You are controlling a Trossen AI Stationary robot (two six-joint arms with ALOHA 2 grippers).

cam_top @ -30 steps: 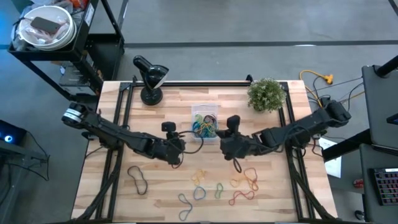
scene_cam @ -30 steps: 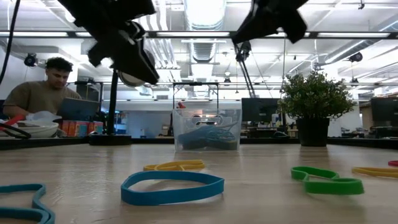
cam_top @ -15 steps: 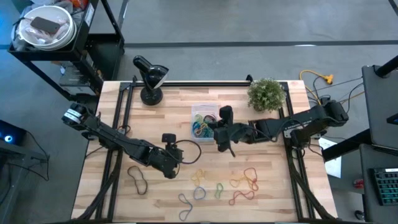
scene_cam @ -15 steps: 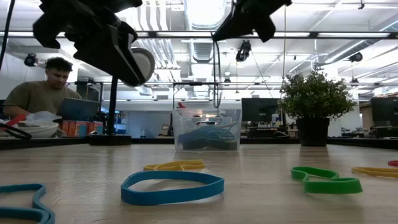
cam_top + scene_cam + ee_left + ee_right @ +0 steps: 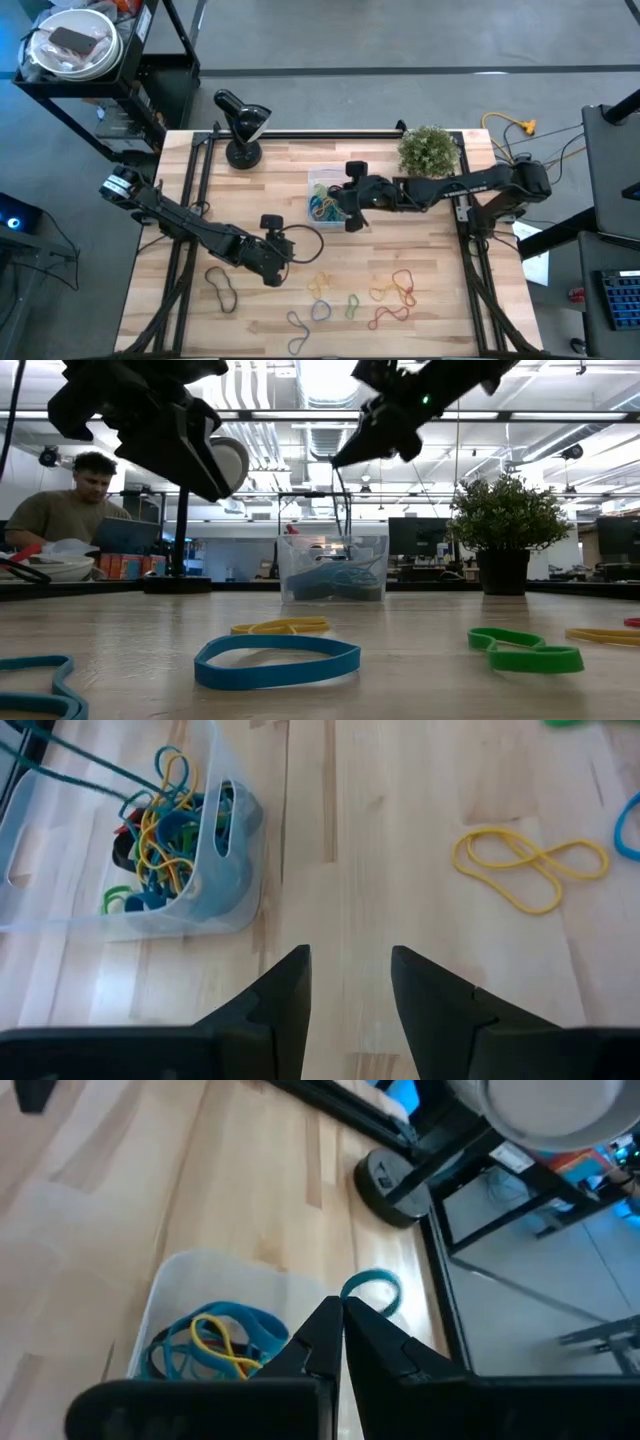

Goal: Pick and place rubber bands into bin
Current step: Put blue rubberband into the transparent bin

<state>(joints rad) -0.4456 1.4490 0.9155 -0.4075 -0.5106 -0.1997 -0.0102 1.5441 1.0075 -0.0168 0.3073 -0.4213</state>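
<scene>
Looking at the bin (image 5: pixel 327 195) first: it's a little see-through plastic tub with rounded corners and slot handles in its walls, sitting on the pale wood-plank worktop (image 5: pixel 270 180) just beside the potted plant (image 5: pixel 430 152). Inside is a tangled pile of thin floppy rubber bands (image 5: pixel 165 830), mostly blue and yellow with a bit of green and red, all looped over each other.

Plenty more bands are loose on the worktop, on the side of the bin away from the plant's row: a yellow figure-eight band (image 5: pixel 530 867), a flat blue loop (image 5: pixel 277 659), a green band (image 5: pixel 525 651), a red-orange cluster (image 5: pixel 394 296) and a black band (image 5: pixel 223 288) well off toward the left arm's side. They all look matte and limp, lying flat in squiggly shapes.

The right tool (image 5: pixel 342 1315) hangs right above the bin, fingers pinched together on a teal band (image 5: pixel 372 1288) that curls out past its tips. A thin dark strand dangles down toward the bin in the low view.

The left tool (image 5: pixel 347 982) hovers over bare wood near the bin, between it and the yellow figure-eight, fingers apart with nothing between them.

A black desk lamp (image 5: pixel 241 125) stands near the bin's far corner of the worktop.
</scene>
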